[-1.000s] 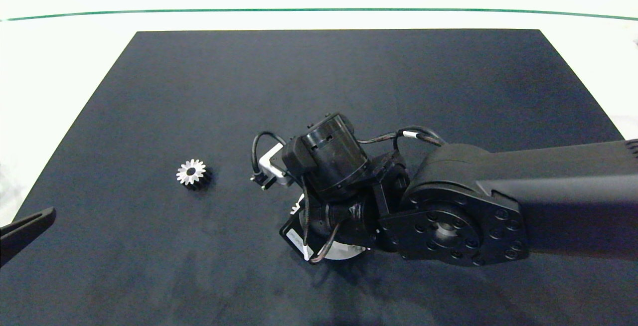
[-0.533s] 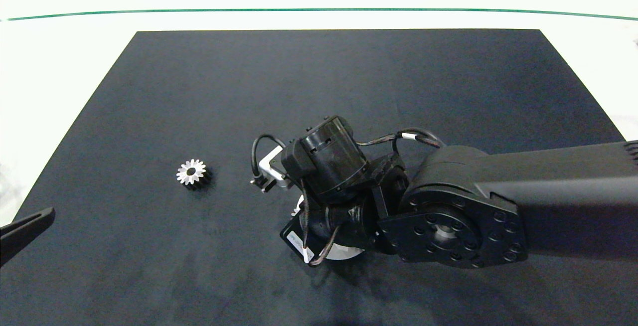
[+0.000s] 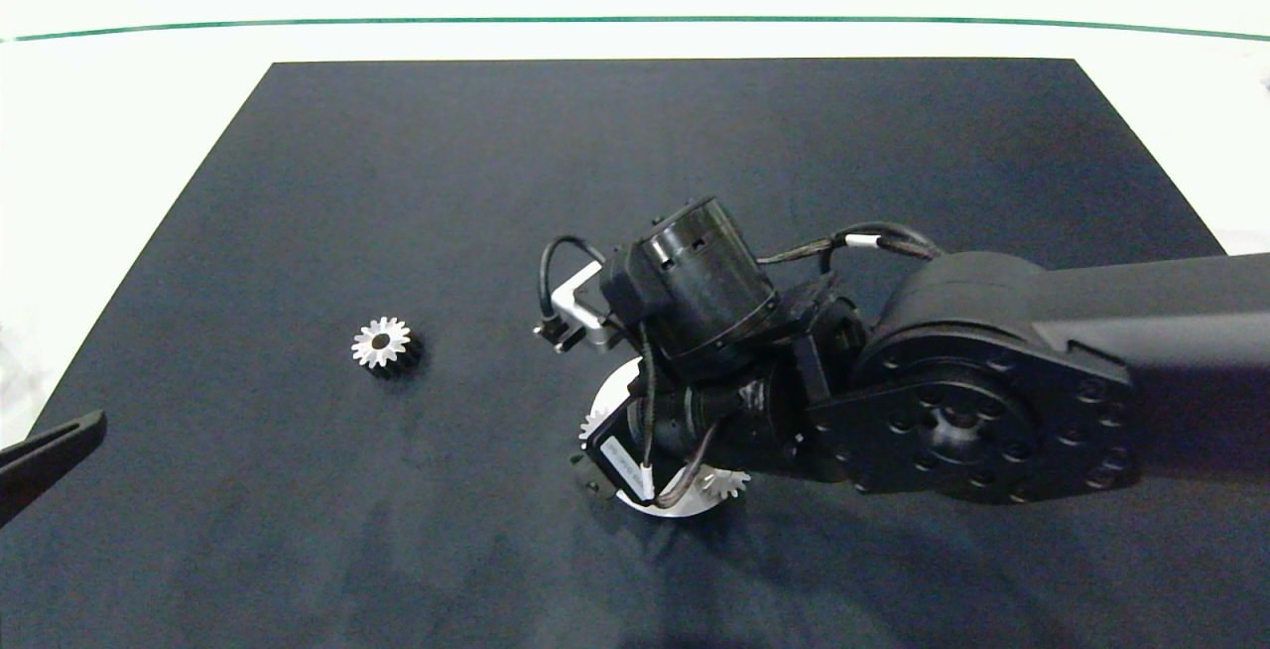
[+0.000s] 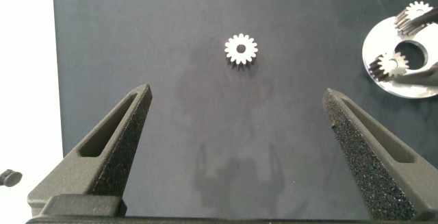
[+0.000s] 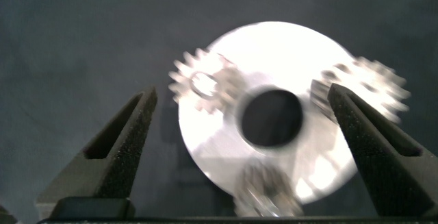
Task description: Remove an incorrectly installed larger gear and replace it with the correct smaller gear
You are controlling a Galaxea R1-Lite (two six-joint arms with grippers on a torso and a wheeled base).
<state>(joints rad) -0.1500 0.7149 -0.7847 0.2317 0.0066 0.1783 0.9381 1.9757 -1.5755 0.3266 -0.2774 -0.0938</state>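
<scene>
The larger gear (image 3: 380, 343) lies alone on the black mat (image 3: 635, 183), left of centre, silver with pointed teeth and a dark flank; the left wrist view shows the larger gear (image 4: 241, 48) too. A white disc (image 3: 623, 387) with a round centre hole carries three small gears at its rim (image 5: 205, 81) (image 5: 363, 87) (image 5: 263, 186); blur keeps me from telling which is the smaller gear. My right gripper (image 5: 241, 92) hangs open right above the disc (image 5: 274, 53), holding nothing. The left gripper (image 4: 237, 94) stays open at the mat's left edge.
The right arm's wrist (image 3: 704, 282) and cables cover most of the disc in the head view. White table surface surrounds the mat, with a green line (image 3: 635, 20) at the far side.
The right wrist has moved up and to the right in the head view, uncovering more of the white disc and gear teeth at its rim. The larger gear and left gripper have not moved.
</scene>
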